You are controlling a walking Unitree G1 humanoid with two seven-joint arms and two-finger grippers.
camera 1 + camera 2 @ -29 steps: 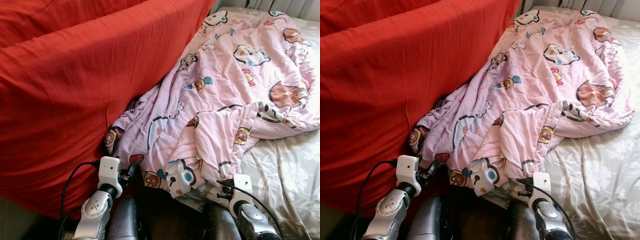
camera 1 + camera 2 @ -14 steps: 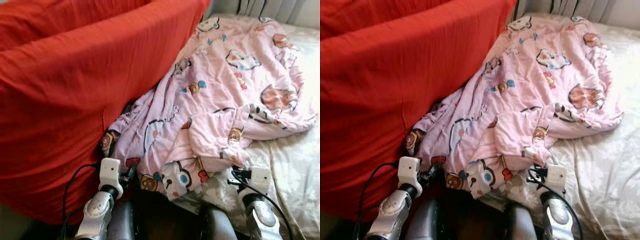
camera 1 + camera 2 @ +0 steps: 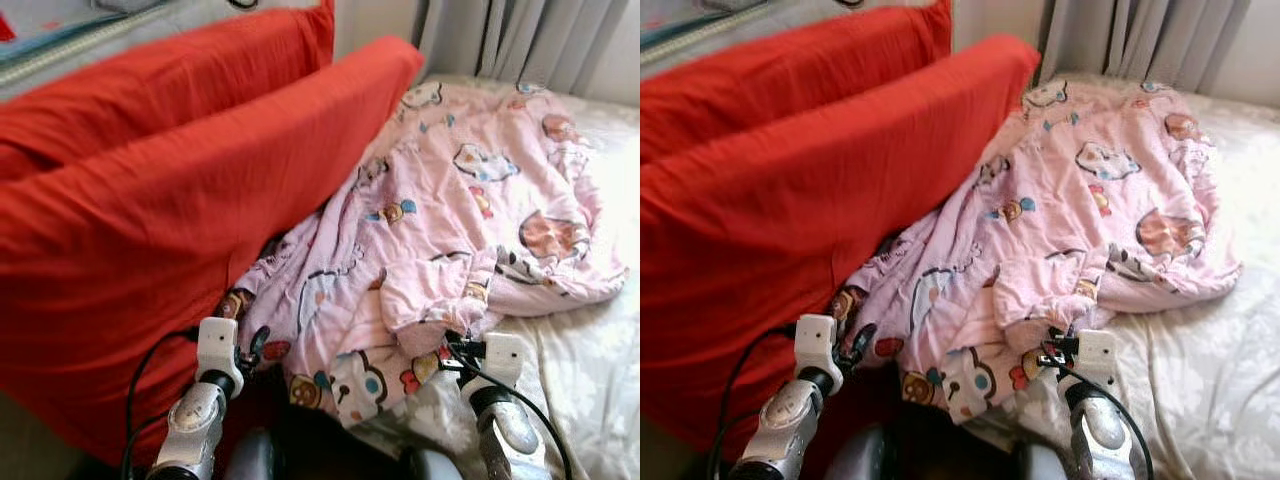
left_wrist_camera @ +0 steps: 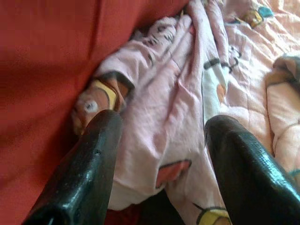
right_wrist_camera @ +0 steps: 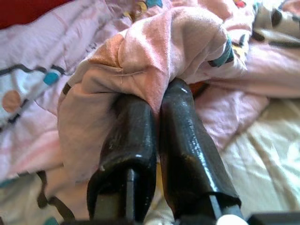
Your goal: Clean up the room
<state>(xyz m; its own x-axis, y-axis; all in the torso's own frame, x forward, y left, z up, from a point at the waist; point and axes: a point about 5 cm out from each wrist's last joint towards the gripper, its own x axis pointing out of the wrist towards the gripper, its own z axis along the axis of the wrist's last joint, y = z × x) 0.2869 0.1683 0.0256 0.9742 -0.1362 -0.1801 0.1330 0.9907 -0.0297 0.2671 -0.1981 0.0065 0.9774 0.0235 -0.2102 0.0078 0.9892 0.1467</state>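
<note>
Clamped tight, my right gripper (image 5: 157,101) had its two black fingers (image 5: 183,136) pressed together on a bunched fold of the rumpled pink quilt printed with cartoon animals (image 3: 470,210), the cloth humping up over the fingertips where I pinched it. That fold sat at the quilt's near edge, just above my right wrist, where the pink fabric met the pale floral bedsheet (image 3: 590,370). My left gripper (image 4: 161,126) stood wide open, its two fingers (image 4: 89,164) spread well apart with nothing between them but a view of the quilt's lower left corner, close below yet not gripped. That corner lay tucked against the big red fabric-covered cushion (image 3: 180,240), which leaned along the left side of the bed and touched the quilt down most of its length. A second red cushion (image 3: 150,90) rose behind the first. The quilt itself lay spread in loose wrinkles across the mattress, reaching from my grippers up toward the grey curtains (image 3: 540,40) hanging at the head of the bed, with its right edge curled over onto the sheet. A black cable (image 3: 140,380) looped beside my left wrist, in front of the red cushion.
</note>
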